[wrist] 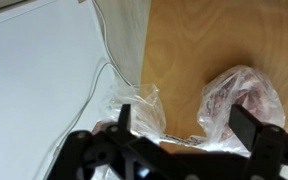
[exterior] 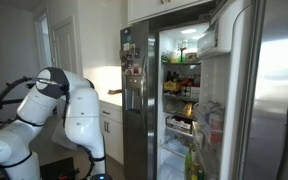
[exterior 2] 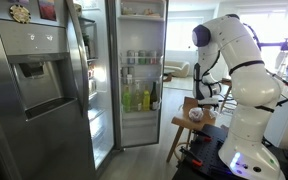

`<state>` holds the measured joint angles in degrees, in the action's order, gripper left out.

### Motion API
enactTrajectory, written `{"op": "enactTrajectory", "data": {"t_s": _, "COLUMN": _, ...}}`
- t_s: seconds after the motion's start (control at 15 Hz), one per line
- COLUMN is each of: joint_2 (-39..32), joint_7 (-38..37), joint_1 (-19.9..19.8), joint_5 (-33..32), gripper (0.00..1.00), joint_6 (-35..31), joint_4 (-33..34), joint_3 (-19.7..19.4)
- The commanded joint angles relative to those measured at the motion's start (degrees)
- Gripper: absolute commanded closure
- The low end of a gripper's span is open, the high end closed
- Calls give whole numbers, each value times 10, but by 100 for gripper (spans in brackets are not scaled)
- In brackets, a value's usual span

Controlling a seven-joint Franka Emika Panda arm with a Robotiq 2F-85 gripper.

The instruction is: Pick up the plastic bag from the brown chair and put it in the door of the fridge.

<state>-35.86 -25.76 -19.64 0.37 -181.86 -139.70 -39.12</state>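
My gripper (wrist: 180,118) hangs over the brown chair (wrist: 189,45) with its two dark fingers (wrist: 124,118) spread wide and pinching nothing. In the wrist view they rise from the bottom edge, one at lower centre-left, the other at lower right.

The plastic bag (wrist: 239,92) lies on the wooden seat at the right of that view, crinkled and clear, with reddish and pale contents showing through; its lower edge sits just by the lower-right finger, though I cannot tell whether they touch. A second clump of clear plastic (wrist: 142,100) lies at the seat's edge, just above the other finger. A thin white cord (wrist: 102,72) curls down the smooth white panel that fills the left of the frame.

In an exterior view my white arm (exterior 2: 234,70) bends down at the right of the frame over the chair (exterior 2: 189,122), where a small pale lump (exterior 2: 196,113) is the bag as far as I can tell. The fridge (exterior: 179,90) stands open and lit in both exterior views; the door of the fridge (exterior: 216,105) is swung wide, bottles in its bins, well apart from the chair. The narrower dispenser door (exterior 2: 34,70) fills the left of the frame.
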Motion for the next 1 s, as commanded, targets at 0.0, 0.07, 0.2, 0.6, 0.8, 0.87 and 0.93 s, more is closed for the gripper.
{"op": "enactTrajectory", "data": {"t_s": 0.0, "joint_2": -20, "joint_7": 48, "joint_1": 2, "joint_5": 65, "gripper": 0, "joint_6": -26, "joint_4": 16, "joint_3": 17}}
{"op": "enactTrajectory", "data": {"t_s": 0.07, "joint_2": -25, "joint_7": 56, "joint_1": -4, "joint_5": 76, "gripper": 0, "joint_6": -37, "joint_4": 23, "joint_3": 27}}
{"op": "enactTrajectory", "data": {"t_s": 0.2, "joint_2": -36, "joint_7": 70, "joint_1": -14, "joint_5": 94, "gripper": 0, "joint_6": -60, "joint_4": 35, "joint_3": 43}}
{"op": "enactTrajectory", "data": {"t_s": 0.6, "joint_2": -92, "joint_7": 89, "joint_1": -51, "joint_5": 125, "gripper": 0, "joint_6": -84, "joint_4": 93, "joint_3": 76}}
{"op": "enactTrajectory", "data": {"t_s": 0.8, "joint_2": -118, "joint_7": 88, "joint_1": -63, "joint_5": 132, "gripper": 0, "joint_6": -79, "joint_4": 118, "joint_3": 81}}
{"op": "enactTrajectory", "data": {"t_s": 0.87, "joint_2": -126, "joint_7": 88, "joint_1": -67, "joint_5": 133, "gripper": 0, "joint_6": -83, "joint_4": 124, "joint_3": 84}}
{"op": "enactTrajectory", "data": {"t_s": 0.93, "joint_2": -133, "joint_7": 88, "joint_1": -68, "joint_5": 135, "gripper": 0, "joint_6": -84, "joint_4": 129, "joint_3": 84}}
